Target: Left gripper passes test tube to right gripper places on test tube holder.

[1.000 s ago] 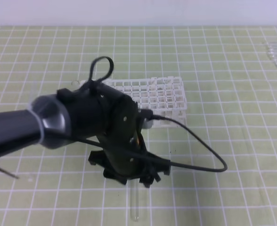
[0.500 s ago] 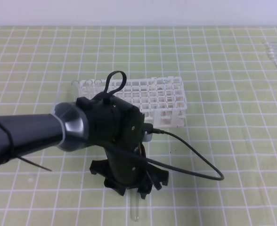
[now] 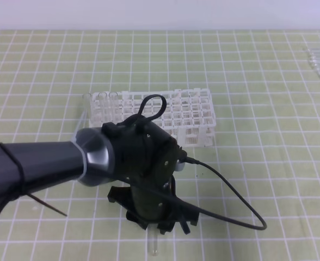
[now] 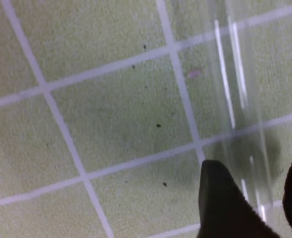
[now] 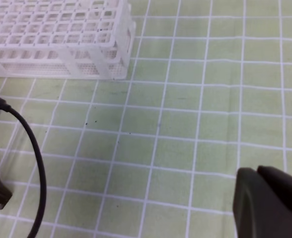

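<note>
Pale green desk (image 3: 269, 163) with a matte mat ruled in white grid lines, below a plain white wall. Toward the back, white plastic test tube holder (image 3: 165, 115), a rectangular two-tier lattice of small square holes, with a few clear tubes standing at its left end. In front of it, left claw (image 3: 159, 222), matte black with a cable loop on top, a shiny silver collar and a dark grey tubular arm, pointed down at the mat. Under it, test tube (image 3: 154, 243), slender clear glass, flat on the desk, long axis running toward and away from the camera, rounded end nearest the lower edge. Seen from the wrist, tube (image 4: 235, 99) between two dark fingertips (image 4: 220, 203), claw partly open astride it, grip not certain. Compared with a second ago, arm farther right and lower, more of the holder uncovered. Right claw (image 5: 267, 198) shut, holding nothing, well apart from the holder (image 5: 61, 44).
</note>
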Robot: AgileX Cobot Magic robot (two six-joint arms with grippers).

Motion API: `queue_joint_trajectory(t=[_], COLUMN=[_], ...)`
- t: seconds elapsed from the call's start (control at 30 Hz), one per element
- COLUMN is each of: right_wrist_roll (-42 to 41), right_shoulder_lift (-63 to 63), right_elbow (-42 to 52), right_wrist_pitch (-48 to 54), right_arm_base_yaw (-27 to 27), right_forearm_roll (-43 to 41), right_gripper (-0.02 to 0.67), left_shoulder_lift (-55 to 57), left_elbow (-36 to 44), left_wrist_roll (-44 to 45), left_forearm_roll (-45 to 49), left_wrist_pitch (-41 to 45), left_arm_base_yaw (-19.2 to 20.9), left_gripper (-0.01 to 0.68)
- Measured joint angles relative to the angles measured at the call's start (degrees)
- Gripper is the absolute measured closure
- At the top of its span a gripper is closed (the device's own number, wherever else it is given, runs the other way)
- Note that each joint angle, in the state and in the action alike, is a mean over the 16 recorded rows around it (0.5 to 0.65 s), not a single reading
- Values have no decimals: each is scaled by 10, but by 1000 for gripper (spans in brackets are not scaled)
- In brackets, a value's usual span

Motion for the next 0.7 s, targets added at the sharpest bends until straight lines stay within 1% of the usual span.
queue_joint_trajectory(t=[0.33, 0.5, 0.7], right_wrist_roll=[0, 0, -1], right_shoulder_lift=[0, 0, 0], right_elbow=[0, 0, 0], right_wrist_pitch=[1, 2, 4], right_arm_base_yaw=[8, 9, 9], right_forearm_roll=[0, 1, 1], right_gripper=[665, 665, 665], left_shoulder_lift=[13, 21, 25], left_elbow=[-1, -2, -1], left_wrist_roll=[-9, -6, 6], left_forearm_roll=[1, 2, 2], left_wrist_pitch=[19, 29, 39], left_arm_base_yaw=[-1, -1, -1], left_gripper=[440, 489, 579])
